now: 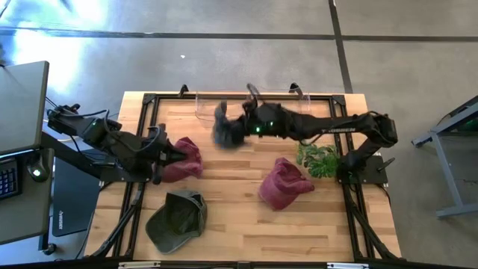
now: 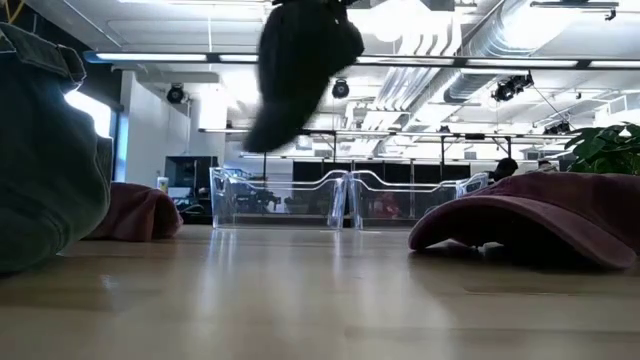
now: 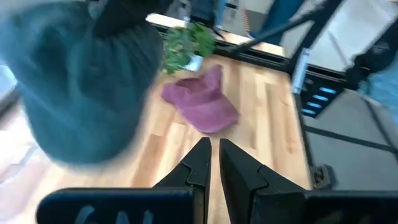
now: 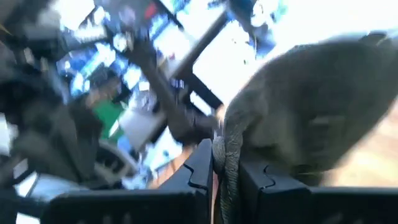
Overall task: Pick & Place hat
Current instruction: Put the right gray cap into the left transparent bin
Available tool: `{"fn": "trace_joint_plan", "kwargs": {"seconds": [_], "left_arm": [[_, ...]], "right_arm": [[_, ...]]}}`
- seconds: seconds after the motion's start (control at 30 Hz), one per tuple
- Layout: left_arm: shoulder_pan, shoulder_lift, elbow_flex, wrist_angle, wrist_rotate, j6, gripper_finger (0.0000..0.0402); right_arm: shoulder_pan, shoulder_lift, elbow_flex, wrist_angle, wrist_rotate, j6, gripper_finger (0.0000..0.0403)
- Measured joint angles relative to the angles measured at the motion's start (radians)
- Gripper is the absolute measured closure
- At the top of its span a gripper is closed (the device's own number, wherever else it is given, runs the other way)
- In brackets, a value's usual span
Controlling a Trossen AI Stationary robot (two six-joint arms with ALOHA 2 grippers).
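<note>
wood table [image 1: 239, 224] | carry step: my right gripper [image 1: 237, 128] clamped on dark hat [image 1: 224, 127], up at 12 o'clock | left gripper [image 1: 178, 155] shut, idle | next: probably the clear tray [image 1: 205, 104], release

Soft matt cloth grey hat [image 1: 224, 127], pale smooth wooden table [image 1: 239, 217], clear glossy plastic bin [image 2: 340, 200].

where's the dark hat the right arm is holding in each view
High: dark hat top centre, by the clear bin.
Low: hanging at top, above the bin.
Left wrist: big blurred shape at left.
Right wrist: fills the right side, pinched in the right gripper.
Shared landmark: maroon hat.
</note>
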Motion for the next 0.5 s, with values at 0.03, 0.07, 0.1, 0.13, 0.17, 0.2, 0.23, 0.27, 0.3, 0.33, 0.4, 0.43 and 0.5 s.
{"fn": "trace_joint_plan", "kwargs": {"seconds": [0.03, 0.07, 0.1, 0.13, 0.17, 0.2, 0.23, 0.27, 0.3, 0.33, 0.4, 0.43, 0.5], "left_arm": [[0.0, 0.001, 0.0, 0.0, -0.019, -0.001, 0.0374], [0.0, 0.001, 0.0, 0.001, -0.033, -0.001, 0.0374], [0.0, 0.001, 0.0, 0.003, -0.048, -0.002, 0.0374], [0.0, 0.0, 0.0, 0.004, -0.063, -0.004, 0.0374], [0.0, 0.003, 0.0, 0.003, -0.083, -0.004, 0.0374], [0.0, 0.005, 0.0, 0.003, -0.112, -0.004, 0.0374], [0.0, 0.006, 0.0, 0.003, -0.15, -0.005, 0.0374], [0.0, 0.007, -0.001, 0.003, -0.192, -0.004, 0.0374], [0.0, 0.007, -0.001, 0.004, -0.233, -0.006, 0.0374], [0.001, 0.008, -0.001, 0.01, -0.274, -0.009, 0.0374], [0.001, 0.011, -0.001, 0.016, -0.361, -0.021, 0.0374], [0.001, 0.012, -0.001, 0.012, -0.401, -0.028, 0.0374], [0.001, 0.012, -0.001, 0.012, -0.461, -0.03, 0.0374]], "right_arm": [[-0.02, 0.0, 0.0, 0.024, 0.001, -0.014, 0.0378], [-0.042, 0.0, 0.0, 0.041, 0.004, -0.028, 0.0378], [-0.062, 0.0, 0.0, 0.052, 0.013, -0.046, 0.0376], [-0.084, 0.0, 0.0, 0.058, 0.027, -0.064, 0.0372], [-0.107, 0.0, 0.0, 0.066, 0.041, -0.08, 0.0367], [-0.13, 0.0, 0.0, 0.076, 0.046, -0.093, 0.0363], [-0.156, 0.0, 0.0, 0.081, 0.045, -0.1, 0.0361], [-0.182, 0.0, 0.0, 0.084, 0.045, -0.104, 0.0361], [-0.206, 0.0, 0.0, 0.08, 0.043, -0.113, 0.0364], [-0.231, 0.003, 0.0, 0.075, 0.044, -0.129, 0.0368], [-0.277, 0.01, 0.0, 0.073, 0.043, -0.17, 0.0377], [-0.297, 0.015, 0.0, 0.068, 0.043, -0.183, 0.0378], [-0.334, 0.029, 0.0, 0.075, 0.039, -0.192, 0.0378]]}}
